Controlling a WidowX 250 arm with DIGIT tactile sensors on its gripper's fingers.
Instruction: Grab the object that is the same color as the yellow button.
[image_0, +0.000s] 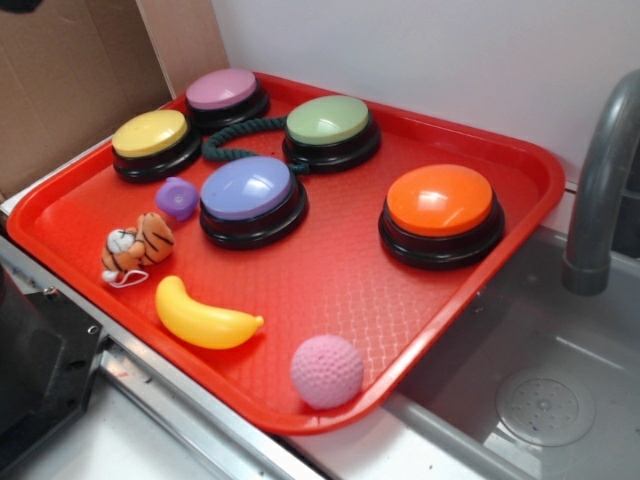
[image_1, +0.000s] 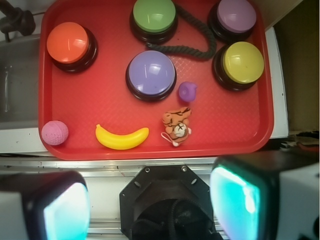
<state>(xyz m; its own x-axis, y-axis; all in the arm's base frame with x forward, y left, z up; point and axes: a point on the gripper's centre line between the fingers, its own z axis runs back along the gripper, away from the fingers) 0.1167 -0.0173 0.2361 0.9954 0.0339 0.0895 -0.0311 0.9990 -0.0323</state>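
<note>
Your gripper (image_1: 150, 205) hangs with fingers (image_1: 247, 200) spread wide and empty, outside the red tray (image_1: 100, 107). The banana (image_1: 122, 138) lies at the tray's near edge — between the pink ball (image_1: 54, 132) and plush tiger (image_1: 177, 123) — well apart from the yellow button (image_1: 243, 62).

A pale wall (image_0: 420, 50), brown cardboard (image_0: 70, 70), and a grey sink (image_0: 540, 390) with faucet (image_0: 600, 190).

A red tray (image_0: 480, 300) carries everything. Along its far edge sit the pink button (image_0: 224, 92) and green button (image_0: 330, 124), a dark rope (image_0: 232, 138) between them. The yellow button (image_0: 152, 140) is at the left corner, a purple button (image_0: 250, 196) mid-tray, an orange button (image_0: 440, 210) toward the right edge. Along the near edge lie a plush tiger (image_0: 136, 248), the banana (image_0: 202, 318) and a pink ball (image_0: 326, 371); a small purple toy (image_0: 177, 198) lies just beside the purple button.
</note>
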